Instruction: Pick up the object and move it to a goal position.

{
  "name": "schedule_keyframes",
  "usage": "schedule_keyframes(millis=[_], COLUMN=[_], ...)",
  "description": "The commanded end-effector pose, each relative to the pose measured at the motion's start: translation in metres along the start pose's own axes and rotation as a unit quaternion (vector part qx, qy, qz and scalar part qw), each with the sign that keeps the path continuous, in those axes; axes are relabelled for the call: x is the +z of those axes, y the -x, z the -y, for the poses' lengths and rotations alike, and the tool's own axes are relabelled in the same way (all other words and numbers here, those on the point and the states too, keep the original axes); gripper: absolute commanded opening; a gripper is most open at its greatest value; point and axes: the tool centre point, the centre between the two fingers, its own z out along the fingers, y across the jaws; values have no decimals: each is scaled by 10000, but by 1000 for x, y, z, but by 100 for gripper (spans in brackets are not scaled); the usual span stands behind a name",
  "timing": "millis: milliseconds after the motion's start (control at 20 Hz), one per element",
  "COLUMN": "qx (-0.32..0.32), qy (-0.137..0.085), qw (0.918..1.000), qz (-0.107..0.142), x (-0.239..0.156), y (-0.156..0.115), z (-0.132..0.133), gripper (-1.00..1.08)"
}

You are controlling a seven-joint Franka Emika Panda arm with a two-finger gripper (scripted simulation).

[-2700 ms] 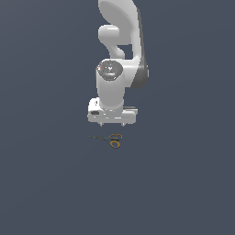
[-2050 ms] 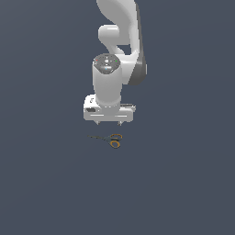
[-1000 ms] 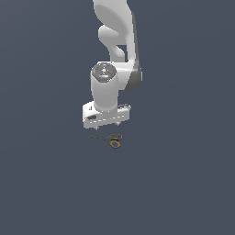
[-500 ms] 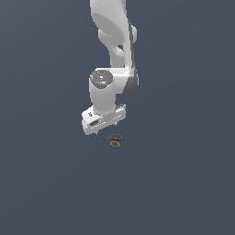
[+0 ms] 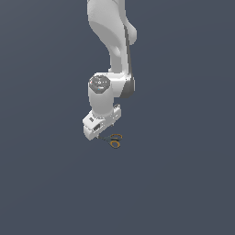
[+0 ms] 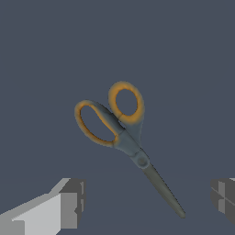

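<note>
The object, a small pair of scissors [image 5: 115, 140] with two orange-ringed handles and thin dark blades, lies flat on the dark grey floor. My gripper [image 5: 101, 136] hangs low just above it, at its blade end, toward the exterior view's left. The white hand is turned at an angle. In the wrist view the scissors [image 6: 128, 144] fill the middle, and the blade tip reaches between my two grey fingertips [image 6: 71, 202]. The gripper [image 6: 148, 201] is open and wide apart, holding nothing.
The floor [image 5: 183, 183] is a plain dark grey surface with nothing else on it. My white arm [image 5: 112, 41] rises straight up behind the hand.
The hand has come down toward the scissors, shifted a little to the exterior view's left and twisted about its axis. The scissors have not moved.
</note>
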Motion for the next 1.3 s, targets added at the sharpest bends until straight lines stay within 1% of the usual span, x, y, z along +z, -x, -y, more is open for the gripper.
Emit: schedule_keyframes(millis=[0, 350, 650, 950, 1250], qx=[-333, -1192, -1698, -1969, -1999], qy=[0, 2, 7, 12, 11], qw=[9994, 9928, 9854, 9803, 9797], qz=[-22, -86, -130, -156, -158], x=[6, 21, 29, 34, 35], y=[2, 6, 8, 9, 10], z=[0, 0, 1, 1, 1], gripper=[100, 100, 100, 100, 100])
